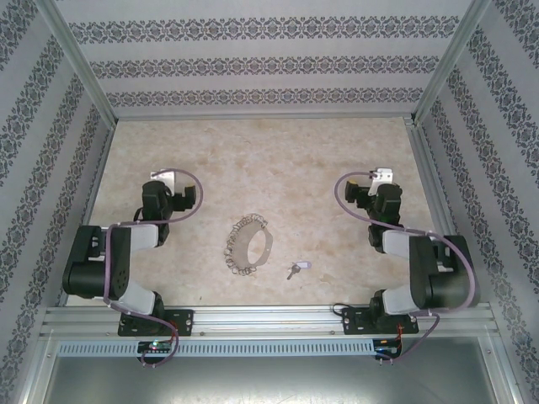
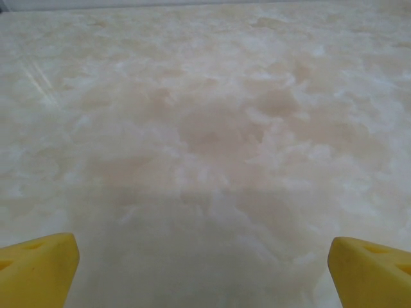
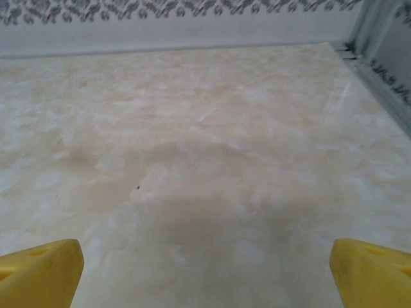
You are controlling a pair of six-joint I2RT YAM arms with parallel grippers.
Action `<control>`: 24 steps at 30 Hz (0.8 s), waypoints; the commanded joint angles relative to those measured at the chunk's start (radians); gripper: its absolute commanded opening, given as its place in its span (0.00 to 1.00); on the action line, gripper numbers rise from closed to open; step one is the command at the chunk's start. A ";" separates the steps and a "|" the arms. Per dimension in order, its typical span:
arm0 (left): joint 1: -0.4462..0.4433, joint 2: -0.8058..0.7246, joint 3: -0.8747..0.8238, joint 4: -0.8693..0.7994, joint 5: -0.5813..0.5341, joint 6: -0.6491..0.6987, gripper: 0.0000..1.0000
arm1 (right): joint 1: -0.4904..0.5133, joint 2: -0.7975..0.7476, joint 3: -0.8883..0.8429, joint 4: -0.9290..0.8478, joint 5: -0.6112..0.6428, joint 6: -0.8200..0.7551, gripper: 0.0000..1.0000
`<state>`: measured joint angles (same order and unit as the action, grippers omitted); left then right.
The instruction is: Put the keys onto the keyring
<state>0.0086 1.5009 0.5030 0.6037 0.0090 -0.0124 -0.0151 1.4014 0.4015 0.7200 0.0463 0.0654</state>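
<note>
1. Overhead, the keyring [image 1: 248, 244] is lying toward the middle of the bench's [image 1: 269, 151] near edge, and the key [image 1: 295, 270] is resting just right of it, not touching. The left gripper [image 1: 168, 181] and right gripper [image 1: 381, 178] are hovering near the side edges, well apart from both.
2. Left wrist: the left gripper's yellow fingers [image 2: 38, 269] are standing wide apart over bare bench.
3. Right wrist: the right gripper's fingers [image 3: 42, 273] are likewise spread, facing the far right corner.

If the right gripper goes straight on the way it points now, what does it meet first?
Probably the bare table: nothing lies ahead of the right gripper on it. Past that stands the patterned back wall, though depth is unclear.
</note>
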 commanded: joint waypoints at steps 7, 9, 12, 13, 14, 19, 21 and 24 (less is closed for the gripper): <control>0.003 -0.183 0.255 -0.605 -0.040 -0.199 0.99 | -0.022 -0.177 0.114 -0.305 0.023 0.371 0.98; -0.007 -0.211 0.282 -0.692 0.008 -0.244 0.98 | -0.025 -0.179 0.122 -0.310 -0.082 0.416 0.98; -0.048 -0.247 0.308 -0.775 0.082 -0.278 0.97 | -0.025 -0.159 0.125 -0.308 -0.253 0.473 0.98; -0.068 -0.257 0.314 -0.797 0.118 -0.284 0.96 | -0.025 -0.147 0.127 -0.313 -0.313 0.494 0.98; -0.090 -0.266 0.321 -0.817 0.148 -0.294 0.95 | -0.025 -0.135 0.130 -0.318 -0.378 0.512 0.95; -0.217 -0.292 0.321 -0.883 0.220 -0.333 0.93 | 0.018 -0.071 0.132 -0.347 -0.592 0.580 0.83; -0.273 -0.297 0.315 -0.889 0.220 -0.341 0.93 | 0.053 -0.052 0.122 -0.352 -0.616 0.593 0.81; -0.355 -0.296 0.287 -0.858 0.252 -0.356 0.85 | 0.108 -0.033 0.112 -0.366 -0.614 0.611 0.79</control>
<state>-0.2947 1.2243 0.7986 -0.2230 0.2096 -0.3279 0.0551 1.3582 0.5117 0.3706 -0.4839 0.6281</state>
